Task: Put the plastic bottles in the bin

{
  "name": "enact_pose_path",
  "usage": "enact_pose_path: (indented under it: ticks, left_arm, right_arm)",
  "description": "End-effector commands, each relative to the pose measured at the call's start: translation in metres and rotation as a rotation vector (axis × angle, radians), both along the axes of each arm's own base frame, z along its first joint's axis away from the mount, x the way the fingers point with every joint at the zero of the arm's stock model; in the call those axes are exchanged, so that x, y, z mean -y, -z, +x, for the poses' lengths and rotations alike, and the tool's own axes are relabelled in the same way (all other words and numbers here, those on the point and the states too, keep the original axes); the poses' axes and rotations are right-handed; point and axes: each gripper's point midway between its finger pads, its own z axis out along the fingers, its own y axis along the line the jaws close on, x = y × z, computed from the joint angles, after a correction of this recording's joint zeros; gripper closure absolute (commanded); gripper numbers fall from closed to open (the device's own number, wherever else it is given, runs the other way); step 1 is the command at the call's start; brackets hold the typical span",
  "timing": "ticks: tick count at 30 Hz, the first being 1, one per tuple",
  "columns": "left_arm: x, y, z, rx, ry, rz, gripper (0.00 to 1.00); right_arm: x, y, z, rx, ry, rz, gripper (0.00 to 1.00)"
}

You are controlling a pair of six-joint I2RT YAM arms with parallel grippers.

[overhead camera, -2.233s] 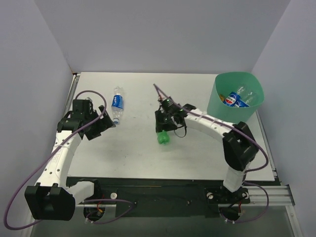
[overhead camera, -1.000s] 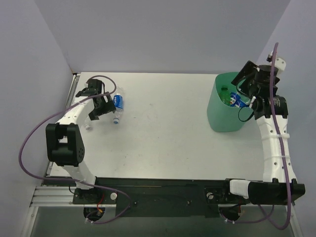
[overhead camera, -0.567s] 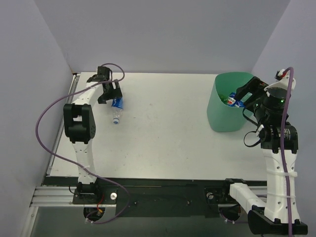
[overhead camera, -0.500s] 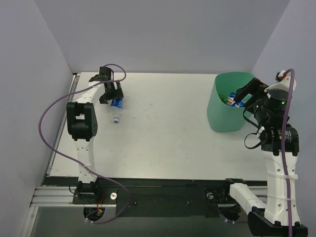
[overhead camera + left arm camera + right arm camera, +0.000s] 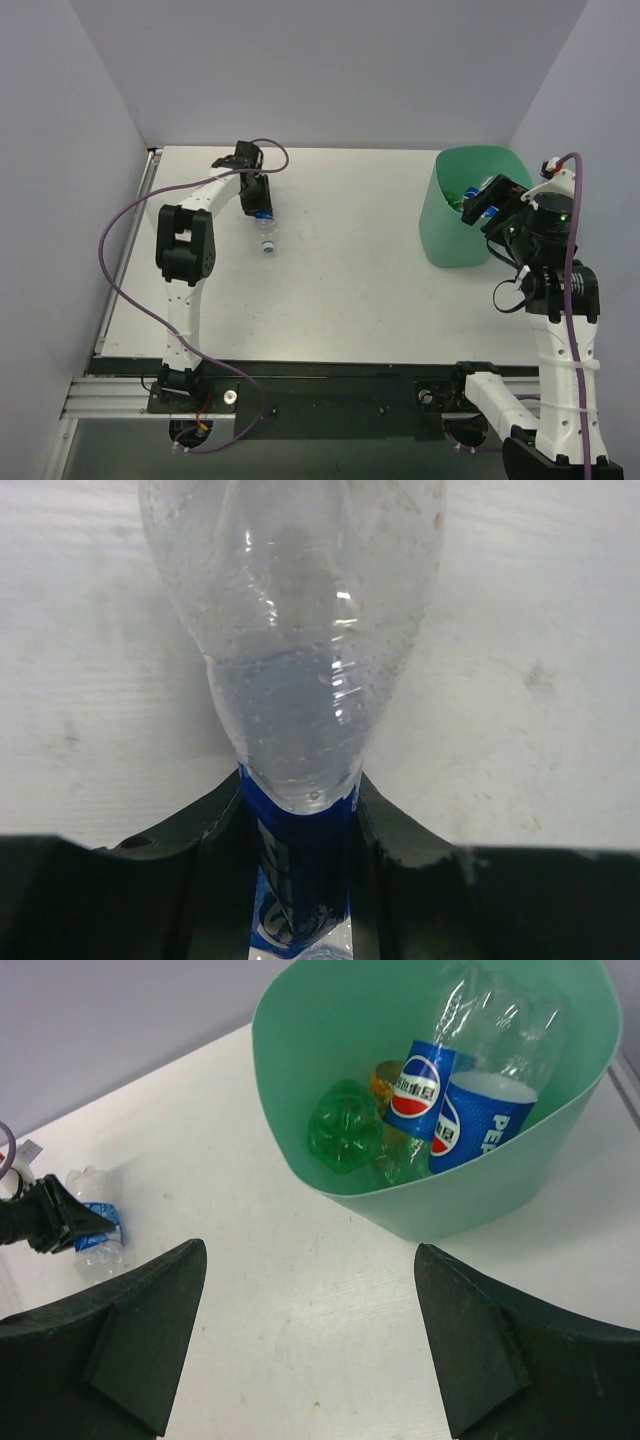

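A clear plastic bottle [image 5: 300,630] with a blue label is pinched at its label by my left gripper [image 5: 300,870], which is shut on it. From above, this bottle [image 5: 266,232] points toward me below the left gripper [image 5: 258,196], at the far left-centre of the table. The mint-green bin [image 5: 452,245] stands at the far right. It holds a green bottle [image 5: 343,1140], two blue-labelled bottles [image 5: 420,1085] and an orange one [image 5: 385,1078]. My right gripper [image 5: 310,1252] is open and holds nothing. Seen from above, the right gripper [image 5: 483,203] hovers at the bin's right rim.
The white table [image 5: 340,290] is walled by grey panels on three sides. Both arm bases sit on the black rail [image 5: 330,385] at the near edge. A purple cable [image 5: 120,225] loops off the left arm.
My left gripper has closed on the blue-labelled bottle and swung right along the far table, carrying it. The right arm has swung from mid-table over to the bin.
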Motion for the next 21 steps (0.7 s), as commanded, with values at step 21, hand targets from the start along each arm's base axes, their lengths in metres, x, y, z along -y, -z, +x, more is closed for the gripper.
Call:
enact_pose_path:
  ticks: [21]
  left_arm:
    - [0.277, -0.114, -0.159, 0.041, 0.477, -0.649, 0.66]
  right_arm:
    - [-0.096, 0.094, -0.013, -0.167, -0.247, 0.227, 0.23]
